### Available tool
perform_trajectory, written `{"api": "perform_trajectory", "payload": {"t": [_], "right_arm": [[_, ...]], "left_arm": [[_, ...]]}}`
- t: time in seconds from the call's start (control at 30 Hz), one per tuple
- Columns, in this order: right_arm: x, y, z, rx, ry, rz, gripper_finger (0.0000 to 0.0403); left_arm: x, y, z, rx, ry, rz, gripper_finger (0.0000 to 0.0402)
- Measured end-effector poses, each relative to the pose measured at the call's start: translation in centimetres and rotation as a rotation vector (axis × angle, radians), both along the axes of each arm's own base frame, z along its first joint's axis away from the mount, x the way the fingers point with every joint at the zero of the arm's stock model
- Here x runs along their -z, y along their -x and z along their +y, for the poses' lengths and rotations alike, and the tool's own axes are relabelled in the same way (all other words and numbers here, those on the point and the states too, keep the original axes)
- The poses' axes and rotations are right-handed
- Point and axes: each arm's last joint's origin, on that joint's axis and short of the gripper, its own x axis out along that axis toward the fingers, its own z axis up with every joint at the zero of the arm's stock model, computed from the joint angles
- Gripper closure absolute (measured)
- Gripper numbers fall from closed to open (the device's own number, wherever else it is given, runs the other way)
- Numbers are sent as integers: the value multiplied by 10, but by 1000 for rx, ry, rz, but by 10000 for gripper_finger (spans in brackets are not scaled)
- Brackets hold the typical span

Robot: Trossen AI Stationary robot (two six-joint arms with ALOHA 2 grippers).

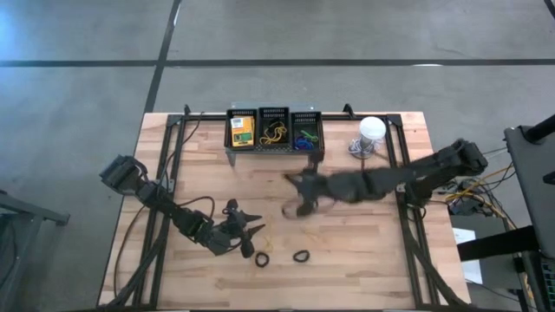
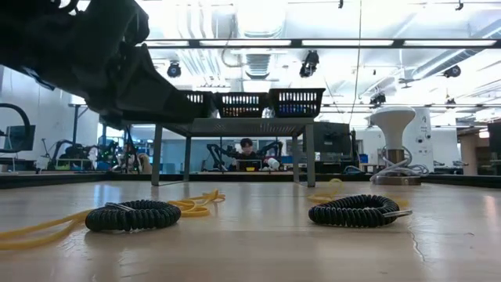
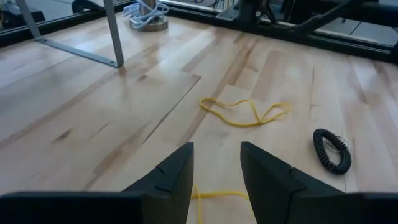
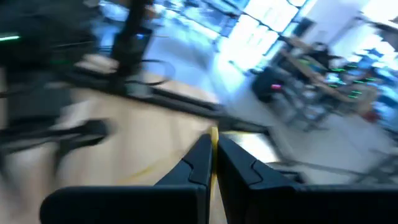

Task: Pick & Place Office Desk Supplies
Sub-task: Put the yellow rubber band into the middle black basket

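My left gripper (image 3: 216,163) is open and low over the table near the front, seen in the high view (image 1: 250,232). A yellow rubber band (image 3: 219,195) lies on the wood between its fingers. A second yellow band (image 3: 245,112) and a black coil (image 3: 331,150) lie farther ahead. The high view shows two black coils (image 1: 262,259) (image 1: 301,256) flat on the table. My right gripper (image 4: 213,146) is shut on a yellow rubber band, mid-table (image 1: 299,198). A crayon box (image 1: 242,129) sits in the shelf's left basket. My right gripper pinches a yellow rubber band (image 4: 214,132) between its two fingers. Only a thin yellow strip shows in the slit between the fingertips. The rest of the band is hidden by the fingers, and how it hangs cannot be told.
A grey shelf (image 1: 273,149) with three black baskets stands at the far edge, with bands in the middle basket (image 1: 274,132) and right basket (image 1: 304,136). The white bulb-like object (image 1: 371,130) stands to its right. Black frame rails (image 1: 408,217) run along both table sides.
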Motion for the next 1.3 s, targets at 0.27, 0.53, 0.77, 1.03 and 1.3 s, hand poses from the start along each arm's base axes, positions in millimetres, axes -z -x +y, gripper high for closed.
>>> {"api": "perform_trajectory", "payload": {"t": [0.27,0.53,0.77,1.03,1.3], "right_arm": [[-40,-21,-82,159,10,-16,390],[-24,-40,-149,164,-128,-15,390],[8,-53,-172,234,-197,57,390],[17,-48,-174,260,-229,150,368],[-8,-35,-153,211,-232,107,275]], "left_arm": [[4,2,1,-11,3,26,265],[5,4,2,-11,-5,42,265],[6,4,2,-4,-1,44,265],[6,4,1,-1,0,45,264],[6,4,2,-1,-2,49,264]]}}
